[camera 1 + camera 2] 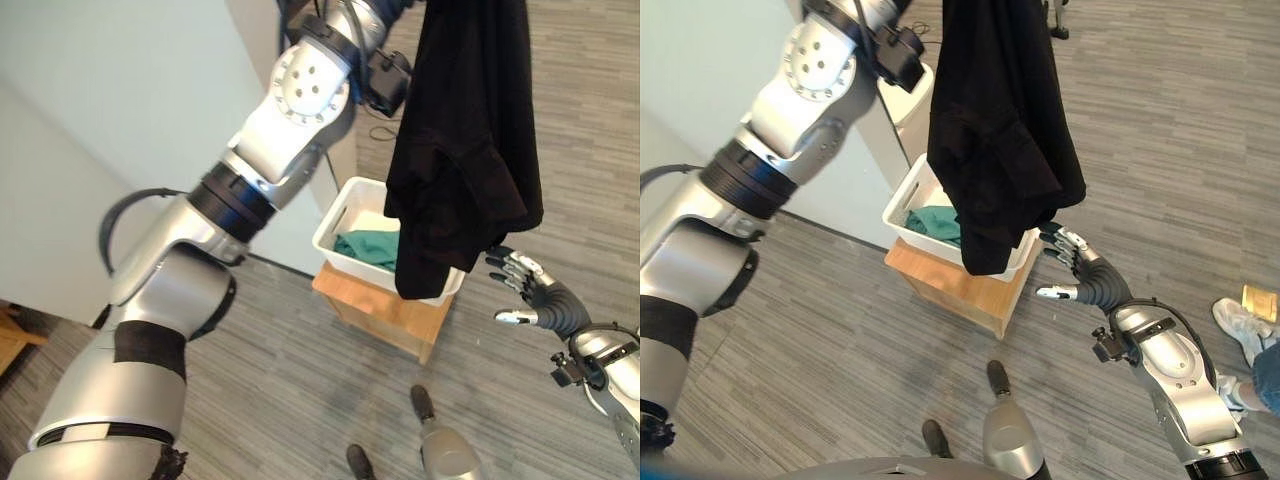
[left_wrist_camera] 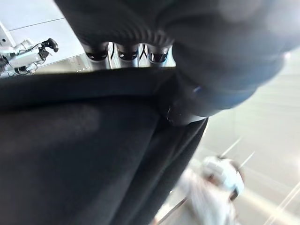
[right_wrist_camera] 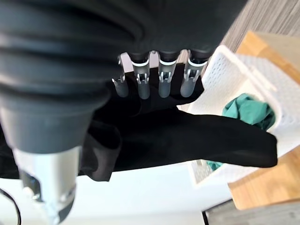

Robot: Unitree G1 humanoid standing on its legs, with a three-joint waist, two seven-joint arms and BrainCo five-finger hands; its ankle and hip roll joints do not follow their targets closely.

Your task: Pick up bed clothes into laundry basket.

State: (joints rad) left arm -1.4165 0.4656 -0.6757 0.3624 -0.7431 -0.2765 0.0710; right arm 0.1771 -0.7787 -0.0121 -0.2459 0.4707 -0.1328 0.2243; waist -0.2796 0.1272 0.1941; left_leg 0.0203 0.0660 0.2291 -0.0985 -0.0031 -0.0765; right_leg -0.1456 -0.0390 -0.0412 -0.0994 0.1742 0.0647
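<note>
A black garment (image 1: pixel 465 140) hangs from high up, held by my left hand (image 2: pixel 123 52), whose fingers and thumb curl round its top fold. Its lower edge dangles over the near right corner of a white laundry basket (image 1: pixel 335 215), which holds a green cloth (image 1: pixel 368 247). My right hand (image 1: pixel 1077 268) is open beside the garment's lower edge, to the right of the basket, with straight fingers (image 3: pixel 159 82) against the black cloth (image 3: pixel 187 140).
The basket sits on a low wooden stand (image 1: pixel 385 312) on grey plank flooring. A pale wall panel (image 1: pixel 120 110) rises at the left behind my raised left arm. A person's shoe (image 1: pixel 1240 322) and trouser leg show at the far right.
</note>
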